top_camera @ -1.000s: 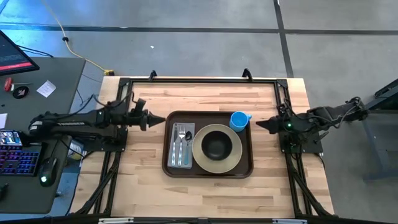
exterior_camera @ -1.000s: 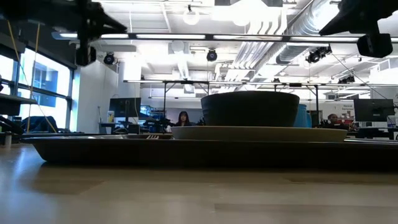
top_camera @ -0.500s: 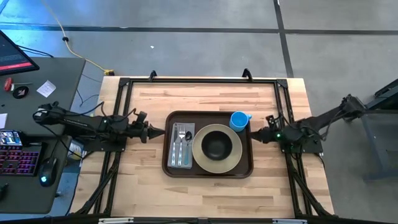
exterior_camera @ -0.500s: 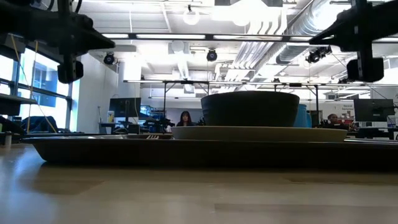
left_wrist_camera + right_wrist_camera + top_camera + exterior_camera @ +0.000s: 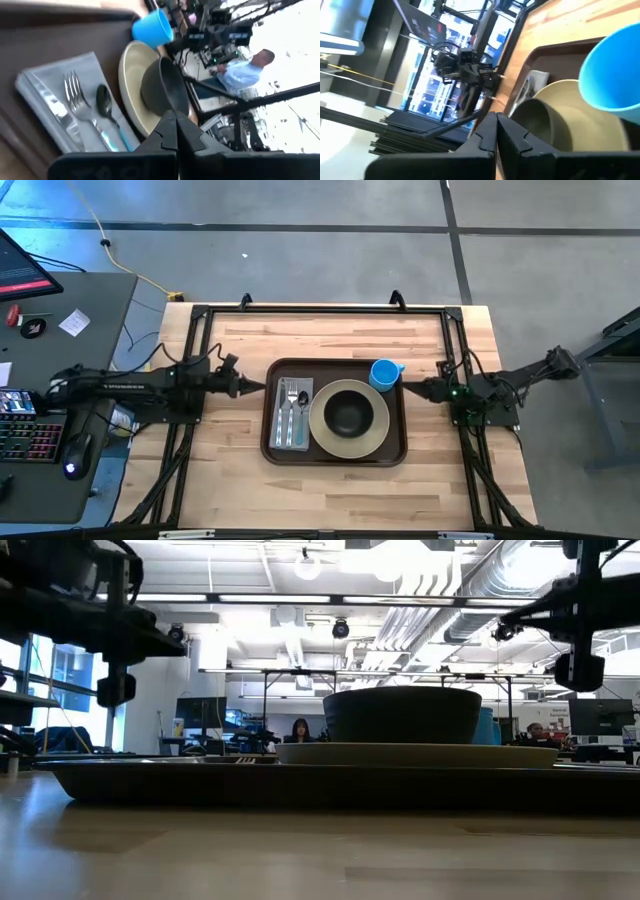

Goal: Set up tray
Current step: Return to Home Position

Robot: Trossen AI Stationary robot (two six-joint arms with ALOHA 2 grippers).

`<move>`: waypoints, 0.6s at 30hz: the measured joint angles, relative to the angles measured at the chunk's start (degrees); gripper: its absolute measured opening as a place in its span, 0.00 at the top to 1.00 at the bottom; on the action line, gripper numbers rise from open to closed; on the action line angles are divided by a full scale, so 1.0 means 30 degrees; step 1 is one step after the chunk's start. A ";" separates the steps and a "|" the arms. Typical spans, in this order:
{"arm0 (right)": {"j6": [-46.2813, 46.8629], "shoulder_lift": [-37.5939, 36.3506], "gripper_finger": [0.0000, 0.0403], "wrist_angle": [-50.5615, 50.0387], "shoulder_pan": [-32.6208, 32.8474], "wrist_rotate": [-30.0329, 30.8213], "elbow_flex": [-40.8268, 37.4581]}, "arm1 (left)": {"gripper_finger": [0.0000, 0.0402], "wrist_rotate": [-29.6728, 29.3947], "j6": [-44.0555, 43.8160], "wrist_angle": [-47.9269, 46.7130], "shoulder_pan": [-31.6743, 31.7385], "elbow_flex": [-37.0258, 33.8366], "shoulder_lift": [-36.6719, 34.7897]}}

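The large dark brown rimmed tray (image 5: 392, 446) sits mid-tabletop, laid with grey napkin (image 5: 280, 436), cutlery (image 5: 293, 408), cream plate (image 5: 321, 426), black bowl (image 5: 347, 414) and blue cup (image 5: 384, 374), so I'd judge only parking remains for the left gripper (image 5: 250, 387) and right gripper (image 5: 418, 386), both empty, jaws pressed together, just beside its short ends.

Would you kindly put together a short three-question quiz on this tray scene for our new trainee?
1. True or false: the bowl sits on the plate.
2. In the high view, where on the tray is the blue cup? A. on the napkin; B. upper right corner, beside the plate; C. inside the bowl.
3. Fill in: the left hand and right hand, just outside the tray's short ends, both have their fingers ____.

Key: 1 true; 2 B; 3 shut.
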 joint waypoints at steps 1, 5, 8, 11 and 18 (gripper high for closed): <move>-0.0008 -0.0407 1.00 -0.0501 -0.0180 -0.0167 0.0000 | 0.95 0.0284 0.0124 0.0135 0.0447 -0.0010 0.0000; -0.0027 -0.1904 1.00 -0.2093 -0.0803 -0.0745 0.0000 | 0.95 0.1555 0.0398 -0.0129 0.1827 -0.0010 0.0000; -0.0411 -0.2711 1.00 -0.2757 -0.0935 -0.0793 0.0000 | 0.95 0.1816 0.0410 -0.0558 0.2060 -0.0010 0.0000; -0.0970 -0.3227 1.00 -0.3545 -0.0926 -0.0882 0.0000 | 0.95 0.1261 0.0725 -0.0559 0.2020 -0.0010 0.0000; -0.0827 -0.3379 1.00 -0.4686 -0.0912 -0.1006 0.0000 | 0.95 -0.0462 0.1095 0.0079 0.1171 -0.0401 -0.0004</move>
